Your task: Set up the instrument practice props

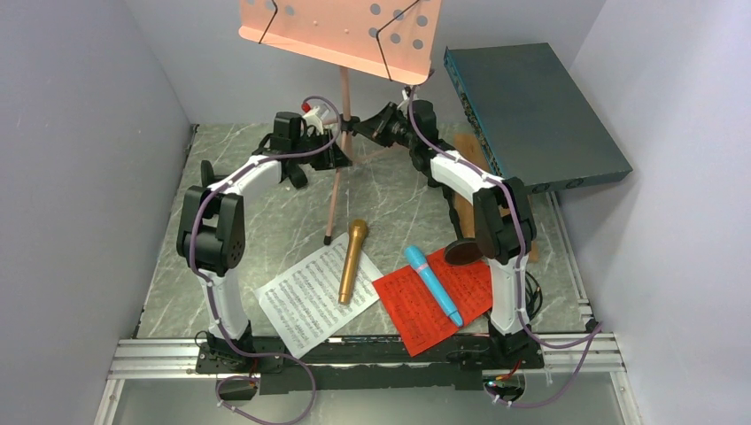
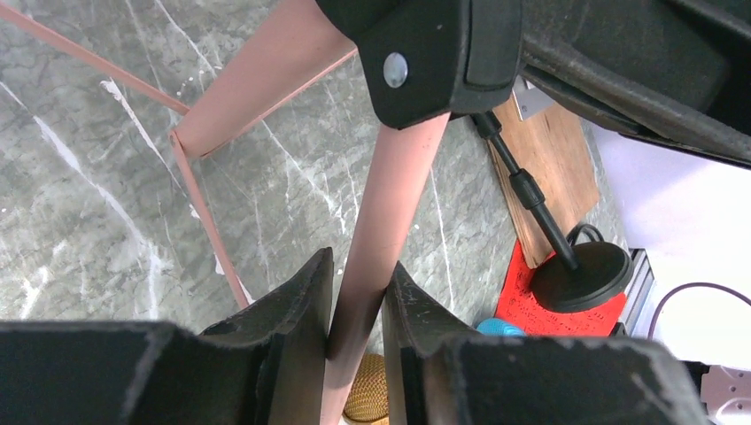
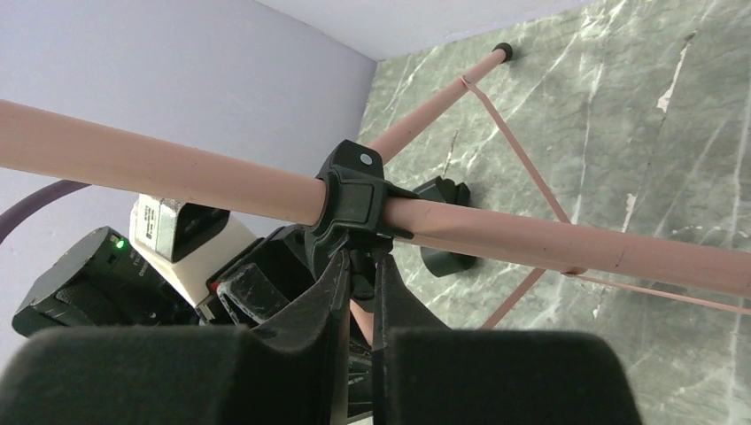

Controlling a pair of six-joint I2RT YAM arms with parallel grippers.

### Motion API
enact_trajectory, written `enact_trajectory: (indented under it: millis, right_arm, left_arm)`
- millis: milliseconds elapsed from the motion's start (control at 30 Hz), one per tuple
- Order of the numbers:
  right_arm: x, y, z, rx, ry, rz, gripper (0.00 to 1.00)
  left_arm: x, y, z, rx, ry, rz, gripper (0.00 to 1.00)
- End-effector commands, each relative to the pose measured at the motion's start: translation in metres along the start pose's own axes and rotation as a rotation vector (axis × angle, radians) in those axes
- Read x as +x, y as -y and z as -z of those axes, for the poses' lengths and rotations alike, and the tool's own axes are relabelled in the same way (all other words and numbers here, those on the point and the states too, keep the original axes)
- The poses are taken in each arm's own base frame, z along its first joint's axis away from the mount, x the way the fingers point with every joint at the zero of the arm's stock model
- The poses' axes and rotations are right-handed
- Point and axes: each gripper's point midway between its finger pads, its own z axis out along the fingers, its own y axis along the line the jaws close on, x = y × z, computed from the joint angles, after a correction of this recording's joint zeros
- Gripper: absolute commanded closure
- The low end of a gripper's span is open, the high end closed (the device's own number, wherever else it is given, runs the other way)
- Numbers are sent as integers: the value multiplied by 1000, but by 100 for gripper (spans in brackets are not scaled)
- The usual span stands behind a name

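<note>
Nearest the arm bases lie two sheet-music pages, one white page [image 1: 292,305] and one red page [image 1: 412,310], flat on the marble table [image 1: 398,204]. There are two microphones. The gold microphone [image 1: 352,261] rests across the white page's far corner, and the blue microphone [image 1: 434,285] lies diagonally on the red page. At the red page's far edge one black round-based pole [image 2: 580,276] shows clearly, its rod seen against the wooden board [image 2: 558,168].

Farther back, both arms meet at the single pink stand. The left gripper [image 2: 361,283] is clamped on the pink leg [image 2: 390,204] just below the hub, with one finger pressed to each side of the tube. The right gripper [image 3: 359,266] has its fingers nearly together, pinching the lower tab of the black collar [image 3: 354,190] that rings the tube.

Above them the pink music desk [image 1: 328,31] — punched with round holes — stands tilted at the top of the pole. One dark-teal box [image 1: 531,115] lies at the far right.
</note>
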Motion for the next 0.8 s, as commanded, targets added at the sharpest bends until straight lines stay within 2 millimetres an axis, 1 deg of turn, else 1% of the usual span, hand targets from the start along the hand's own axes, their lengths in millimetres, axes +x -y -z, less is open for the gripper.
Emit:
enact_trajectory:
  millis: [0, 67, 133, 200, 267, 300, 333, 367, 467, 567, 633, 700, 767]
  right_arm:
    - [10, 62, 13, 244, -41, 39, 89]
    - [8, 57, 15, 241, -52, 78, 82]
    - [6, 52, 17, 232, -66, 125, 69]
    - [4, 47, 20, 231, -80, 167, 58]
    - [3, 45, 26, 250, -92, 206, 48]
    - [0, 38, 30, 243, -82, 230, 44]
    - [-1, 36, 34, 243, -73, 245, 40]
    - [0, 38, 39, 249, -71, 261, 37]
    - [2, 32, 52, 245, -68, 298, 31]
    - [9, 30, 63, 236, -77, 317, 28]
    - [13, 23, 68, 206, -77, 351, 27]
    - [18, 20, 75, 203, -79, 390, 25]
    - [24, 17, 81, 198, -85, 424, 23]
  left_arm:
    - [92, 7, 0, 8, -276, 149, 100]
    - [93, 9, 1, 9, -273, 149, 100]
    - [90, 12, 1, 17, -272, 150, 100]
    - [89, 13, 1, 24, -274, 157, 100]
    - [91, 11, 0, 24, -278, 165, 100]
    - [92, 11, -1, 27, -284, 172, 100]
    - [92, 11, -2, 33, -288, 176, 100]
    - [93, 10, -2, 33, -294, 182, 100]
    - [91, 9, -2, 33, -287, 189, 100]
    - [87, 14, 1, 59, -278, 206, 100]
    - [83, 13, 4, 54, -263, 203, 99]
    - [79, 14, 6, 59, -257, 208, 94]
    - [76, 13, 8, 67, -253, 215, 84]
